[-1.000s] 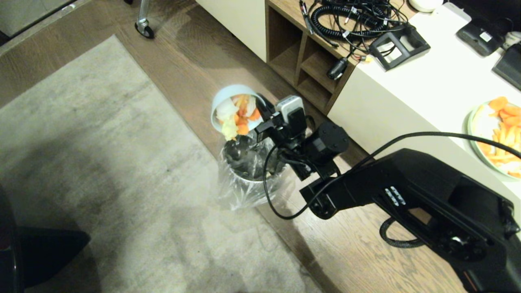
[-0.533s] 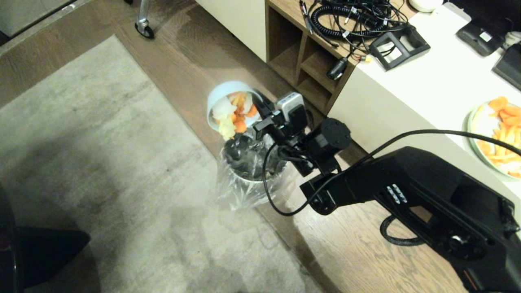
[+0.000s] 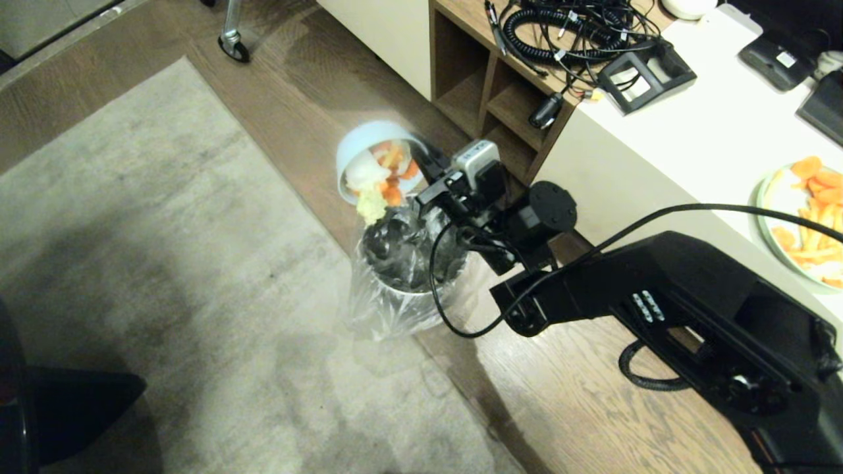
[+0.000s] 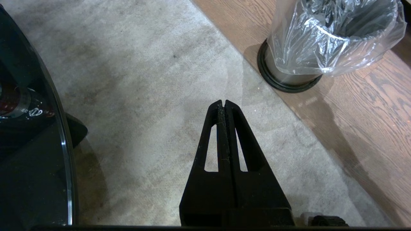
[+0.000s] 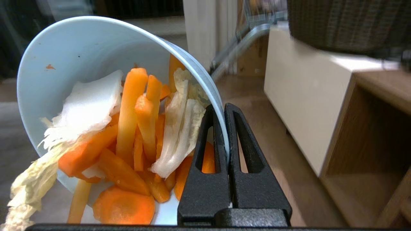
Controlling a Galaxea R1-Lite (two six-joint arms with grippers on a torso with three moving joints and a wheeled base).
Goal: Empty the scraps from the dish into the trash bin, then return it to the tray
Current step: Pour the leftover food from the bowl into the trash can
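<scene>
Right gripper (image 5: pixel 223 110): pinched hard on the rim of the bowl (image 5: pixel 83 57), one finger inside the wall, one outside; the grip sits at the edge only.
Bowl: held in the air on its side, mouth turned down toward the bin (image 3: pixel 408 270), directly above the far part of the bin's opening.
Scraps (image 5: pixel 128 141): carrot sticks and pale leaf pieces piled against the lower lip; one pale leaf hangs over the edge. Most of the load remains in the bowl.
Step in hand: the tip-out, judged about midway; nothing yet seen inside the bin's liner (image 4: pixel 334 35).
How to do it well: carry on rolling the wrist slowly until the mouth faces straight down, keeping the low lip over the middle of the opening, not its rim. Wet pieces may cling to the wall; a brief hold or light shake would likely free them.
Risk: the overhanging leaf could fall outside onto the wood floor (image 3: pixel 579 395) or the rug (image 3: pixel 164 263); an edge grip may slip if jolted.
Left gripper (image 4: pixel 224 104): fingers pressed together, empty, parked above the rug, well back from the bin.
Tray: not in view.
</scene>
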